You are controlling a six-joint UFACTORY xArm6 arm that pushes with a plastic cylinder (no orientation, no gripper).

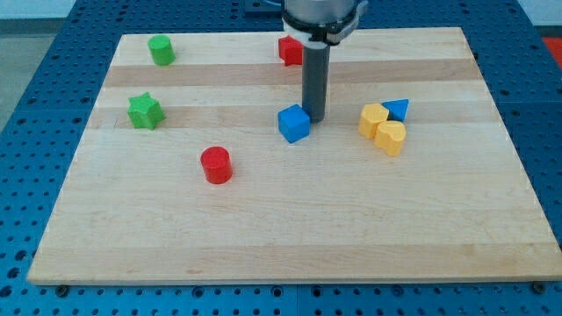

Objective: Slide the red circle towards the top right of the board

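The red circle (216, 165), a short red cylinder, stands on the wooden board (290, 228) left of the middle. My tip (315, 118) is down on the board just right of the blue cube (294, 124), touching or nearly touching its upper right side. The tip is well to the right of and above the red circle, about a hand's width away. The rod rises from the tip to the arm's head at the view's top.
A second red block (290, 50) sits at the top middle, partly behind the rod. A green cylinder (161, 50) and a green star (145, 111) are at the left. Two yellow blocks (374, 119) (392, 137) and a blue triangle (397, 109) cluster at the right.
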